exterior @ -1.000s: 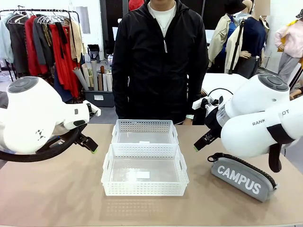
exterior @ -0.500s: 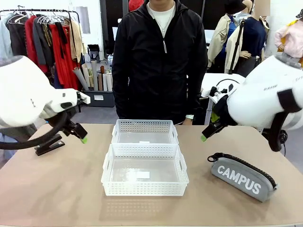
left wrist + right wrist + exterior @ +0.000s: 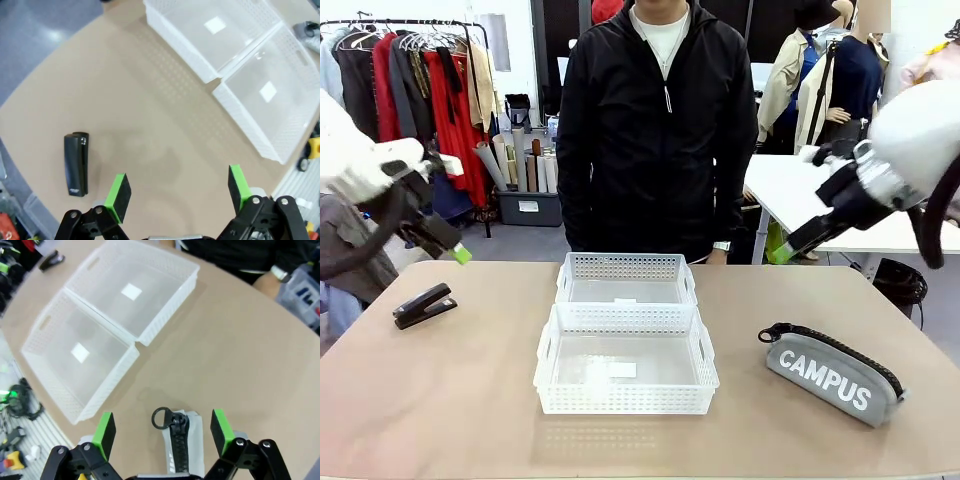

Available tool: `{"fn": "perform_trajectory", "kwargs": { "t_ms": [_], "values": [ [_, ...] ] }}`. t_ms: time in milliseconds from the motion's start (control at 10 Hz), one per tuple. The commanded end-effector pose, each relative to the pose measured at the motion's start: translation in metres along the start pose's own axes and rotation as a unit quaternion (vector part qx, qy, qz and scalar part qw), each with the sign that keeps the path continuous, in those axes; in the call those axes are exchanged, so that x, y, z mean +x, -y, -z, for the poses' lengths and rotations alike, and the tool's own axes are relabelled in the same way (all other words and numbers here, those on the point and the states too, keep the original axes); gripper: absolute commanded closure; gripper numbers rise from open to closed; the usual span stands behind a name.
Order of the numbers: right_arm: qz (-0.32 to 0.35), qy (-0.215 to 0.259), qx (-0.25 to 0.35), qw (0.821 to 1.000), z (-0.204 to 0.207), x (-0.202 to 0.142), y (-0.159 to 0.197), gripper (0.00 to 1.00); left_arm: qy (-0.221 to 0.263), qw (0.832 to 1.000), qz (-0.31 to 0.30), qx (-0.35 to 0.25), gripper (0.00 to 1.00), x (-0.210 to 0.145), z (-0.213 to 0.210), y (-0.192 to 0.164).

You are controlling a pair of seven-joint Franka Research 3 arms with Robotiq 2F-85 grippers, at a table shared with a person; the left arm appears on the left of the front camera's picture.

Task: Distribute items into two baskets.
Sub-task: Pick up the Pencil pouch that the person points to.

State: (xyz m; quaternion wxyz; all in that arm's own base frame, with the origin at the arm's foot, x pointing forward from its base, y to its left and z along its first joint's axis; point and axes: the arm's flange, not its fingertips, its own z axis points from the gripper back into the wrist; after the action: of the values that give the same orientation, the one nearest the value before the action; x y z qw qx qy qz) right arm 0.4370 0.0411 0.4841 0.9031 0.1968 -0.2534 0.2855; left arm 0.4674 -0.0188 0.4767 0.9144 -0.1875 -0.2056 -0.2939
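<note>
Both arms hang high above the table [image 3: 440,400], and neither holds anything. The left gripper [image 3: 178,189] has its green pads spread wide over bare tabletop, with the stapler [image 3: 76,163] lying flat, off to one side of its fingers. The right gripper [image 3: 162,430] is just as wide apart, poised over the end of the pouch [image 3: 833,374] where the zip ring [image 3: 159,416] sits. The near basket [image 3: 625,400] and the far basket [image 3: 625,266] touch each other mid-table, both empty, and the person [image 3: 660,130] stands behind them, hands out of the way. I'd say this is the arms drawing back up from the table. The left arm would do well to slide across until the stapler lies squarely between the pads, then turn the wrist so they close on its long narrow sides. For the pouch, I'd take the body across its width near the middle, not the ring or the strap. It looks soft, would likely sag and swing, and might catch a basket rim.
</note>
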Motion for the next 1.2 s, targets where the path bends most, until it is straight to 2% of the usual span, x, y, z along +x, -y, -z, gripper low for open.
{"fn": "perform_trajectory", "kwargs": {
  "t_ms": [0, 200, 300, 500, 700, 1100],
  "values": [
    [0.018, 0.028, 0.066, 0.997, -0.021, 0.0, 0.035, 0.0, 0.018, 0.998, -0.029, -0.056, 0.0, 0.0, -0.036, -0.032],
    [0.024, 0.045, 0.115, 0.992, -0.047, -0.008, 0.061, 0.0, 0.021, 0.995, -0.063, -0.072, 0.0, -0.004, -0.067, -0.064],
    [0.034, 0.057, 0.134, 0.989, -0.06, -0.017, 0.075, 0.0, 0.026, 0.994, -0.05, -0.093, 0.0, -0.011, -0.082, -0.072],
    [0.048, 0.079, 0.154, 0.984, -0.078, -0.036, 0.094, 0.0, 0.032, 0.991, -0.03, -0.123, 0.0, -0.026, -0.1, -0.086],
    [0.07, 0.11, 0.166, 0.978, -0.095, -0.058, 0.111, 0.0, 0.078, 0.984, -0.02, -0.159, 0.0, -0.043, -0.12, -0.093],
    [0.088, 0.159, 0.176, 0.967, -0.119, -0.089, 0.127, 0.0, 0.103, 0.981, -0.031, -0.159, 0.0, -0.06, -0.138, -0.11]
  ]
}}
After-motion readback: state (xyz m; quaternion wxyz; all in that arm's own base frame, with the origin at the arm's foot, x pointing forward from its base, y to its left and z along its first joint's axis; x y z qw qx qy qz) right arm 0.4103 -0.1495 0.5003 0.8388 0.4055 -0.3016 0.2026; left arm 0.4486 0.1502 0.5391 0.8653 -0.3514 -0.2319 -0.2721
